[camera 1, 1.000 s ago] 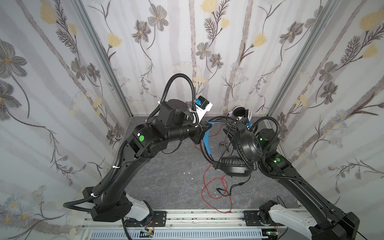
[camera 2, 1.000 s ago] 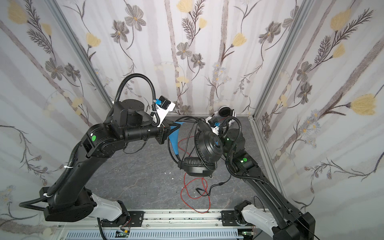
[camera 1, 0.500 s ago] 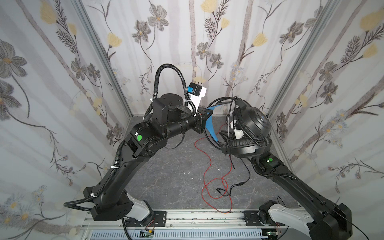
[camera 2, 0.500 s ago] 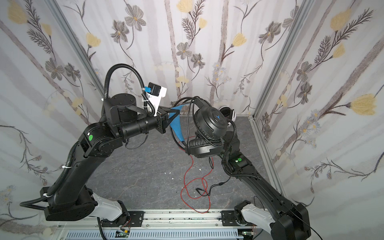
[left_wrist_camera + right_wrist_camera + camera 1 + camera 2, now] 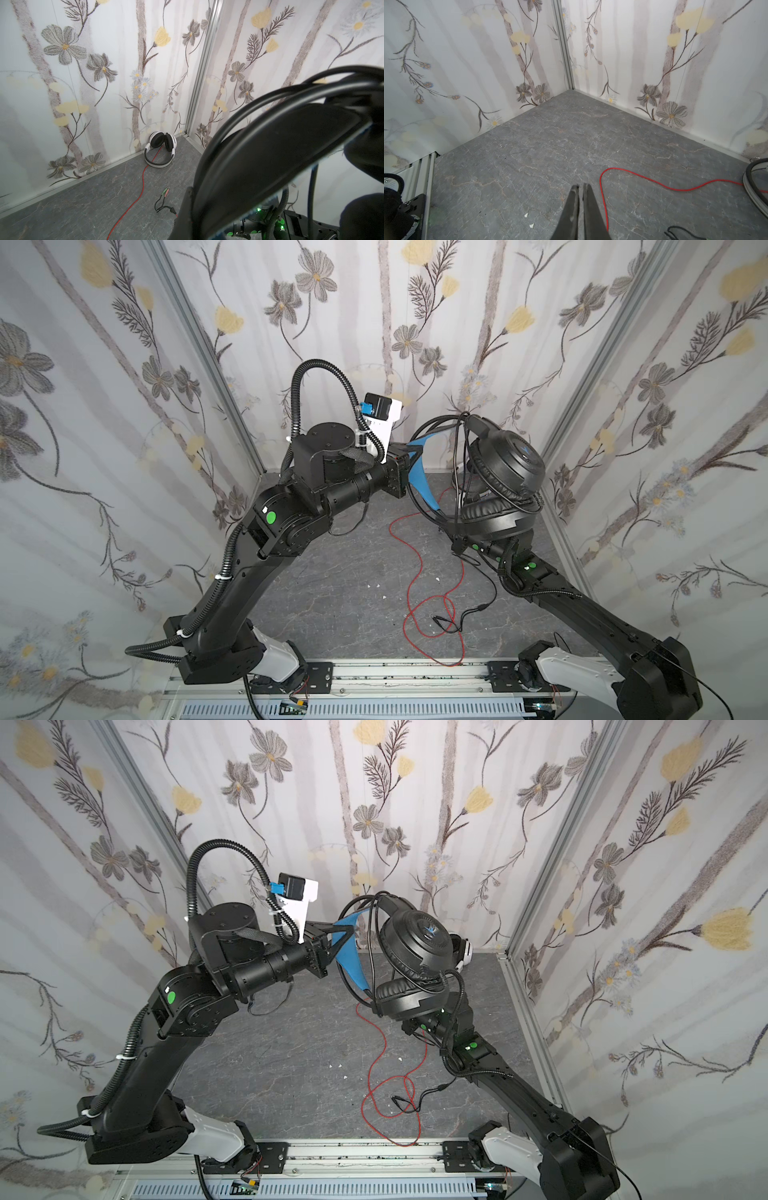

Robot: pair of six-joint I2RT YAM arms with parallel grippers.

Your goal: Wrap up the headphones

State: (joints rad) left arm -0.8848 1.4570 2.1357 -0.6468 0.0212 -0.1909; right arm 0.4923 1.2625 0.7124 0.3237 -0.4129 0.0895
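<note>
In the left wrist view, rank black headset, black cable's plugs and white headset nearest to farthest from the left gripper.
1. black headset: clamped in the left gripper.
2. plugs: on the floor, midway.
3. white headset: far corner, against the wall.

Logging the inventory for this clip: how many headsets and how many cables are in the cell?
Headsets: 2 (black headset, white headset)
Cables: 2 (red cable, black cable)
Total: 4

A raised headset [image 5: 505,466] is hanging over the worktop's [image 5: 332,593] right side; a second headset [image 5: 157,140] is lying in the far right corner, its cable [image 5: 143,180] trailing forward
</note>
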